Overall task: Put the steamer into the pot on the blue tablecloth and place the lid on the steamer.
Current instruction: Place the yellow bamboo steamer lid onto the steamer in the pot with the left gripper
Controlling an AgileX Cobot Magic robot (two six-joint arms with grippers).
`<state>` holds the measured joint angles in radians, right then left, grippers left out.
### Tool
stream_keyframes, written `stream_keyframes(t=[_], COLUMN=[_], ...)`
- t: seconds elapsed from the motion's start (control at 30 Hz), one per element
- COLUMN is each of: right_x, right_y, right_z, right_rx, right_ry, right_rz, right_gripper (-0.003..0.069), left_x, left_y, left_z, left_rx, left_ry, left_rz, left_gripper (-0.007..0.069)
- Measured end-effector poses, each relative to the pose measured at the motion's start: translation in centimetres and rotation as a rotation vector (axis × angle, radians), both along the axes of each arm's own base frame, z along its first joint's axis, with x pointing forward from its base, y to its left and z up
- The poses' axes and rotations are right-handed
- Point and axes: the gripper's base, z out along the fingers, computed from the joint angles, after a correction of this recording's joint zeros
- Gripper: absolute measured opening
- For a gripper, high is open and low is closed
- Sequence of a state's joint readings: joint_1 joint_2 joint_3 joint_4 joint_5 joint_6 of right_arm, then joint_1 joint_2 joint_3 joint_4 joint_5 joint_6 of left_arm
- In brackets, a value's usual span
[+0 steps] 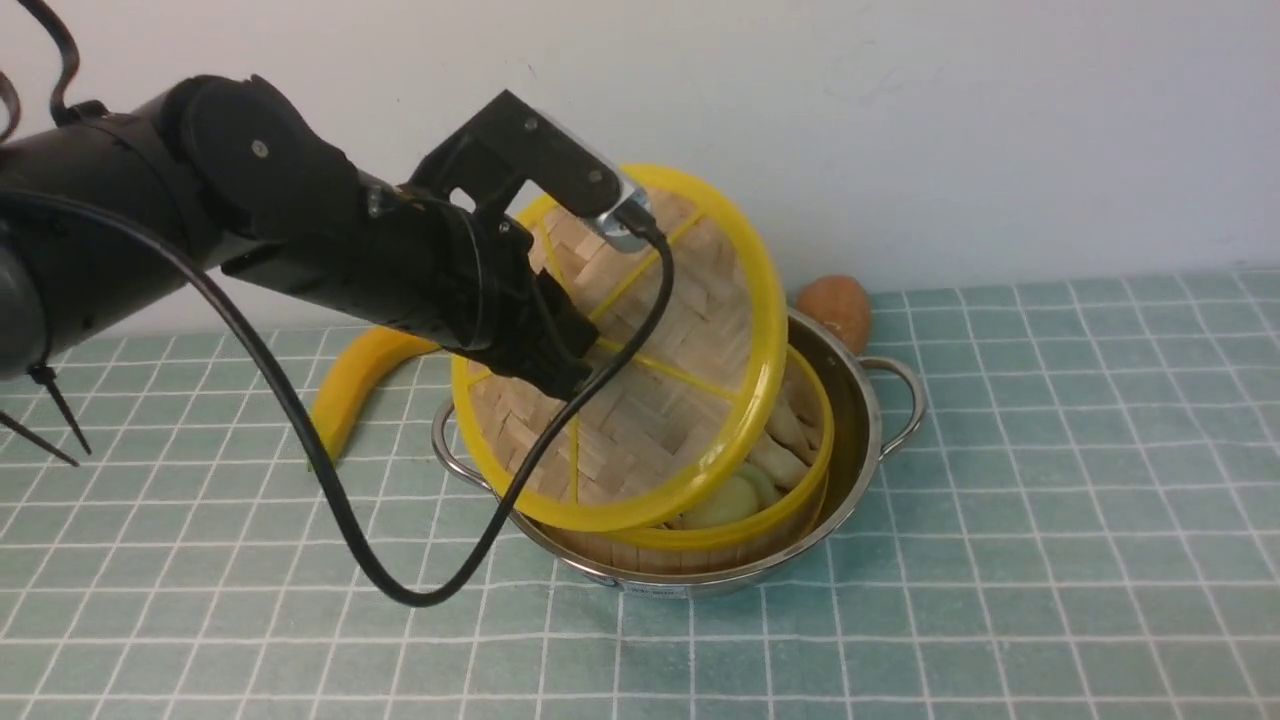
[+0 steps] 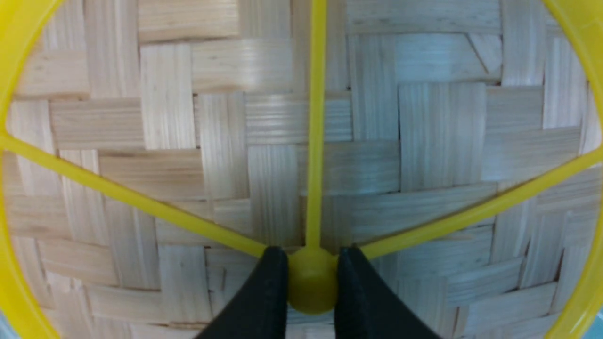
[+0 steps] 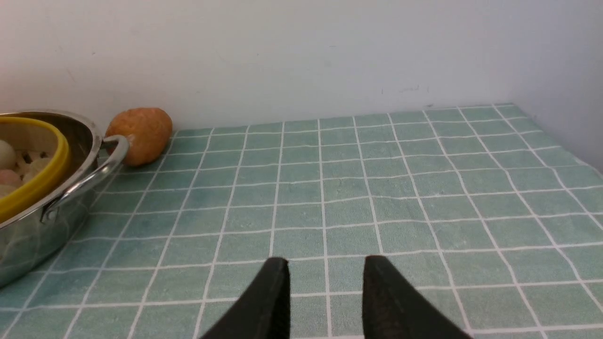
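The lid (image 1: 680, 340) is held tilted, its lower edge just over the near rim of the steamer (image 1: 800, 500). The steamer sits inside the pot (image 1: 860, 420) on the blue tablecloth (image 1: 1050, 500). My left gripper (image 1: 575, 375) is shut on the lid's yellow knob (image 2: 312, 282); the woven lid (image 2: 424, 141) fills the left wrist view, with the gripper (image 2: 312, 263) at the knob. My right gripper (image 3: 325, 268) is open and empty, low over the tablecloth (image 3: 424, 188), to the right of the pot (image 3: 28, 240) and steamer (image 3: 42, 179). It is out of the front view.
A yellow banana (image 1: 350, 390) lies left of the pot. A brown round item (image 1: 835, 308) rests behind the pot against the wall; it also shows in the right wrist view (image 3: 139, 135). Pale food pieces (image 1: 730, 500) lie in the steamer. A black cable (image 1: 330, 490) hangs from my left arm.
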<state>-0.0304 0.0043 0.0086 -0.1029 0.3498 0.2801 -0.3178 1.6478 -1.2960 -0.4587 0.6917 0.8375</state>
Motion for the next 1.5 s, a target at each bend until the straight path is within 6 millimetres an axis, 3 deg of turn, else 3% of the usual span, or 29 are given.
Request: stream_keyframes(t=[0.33, 0.83, 1.5], right_x=[0.0, 0.0, 0.0], right_y=[0.0, 0.0, 0.0], right_z=[0.0, 0.0, 0.0], right_rx=[0.0, 0.001, 0.001], right_ry=[0.0, 0.0, 0.0], right_rz=[0.0, 0.0, 0.0], right_gripper=[0.024, 0.024, 0.024], left_x=[1.4, 1.9, 2.2], left_y=[-0.6, -2.5, -2.4], left_z=[-1.7, -3.2, -3.2], left_rx=[0.01, 0.016, 0.049], left_ry=[0.011, -0.014, -0.071], left_rz=[-0.031, -0.095, -0.132], left_gripper=[0.0117, 0.0117, 0.0117])
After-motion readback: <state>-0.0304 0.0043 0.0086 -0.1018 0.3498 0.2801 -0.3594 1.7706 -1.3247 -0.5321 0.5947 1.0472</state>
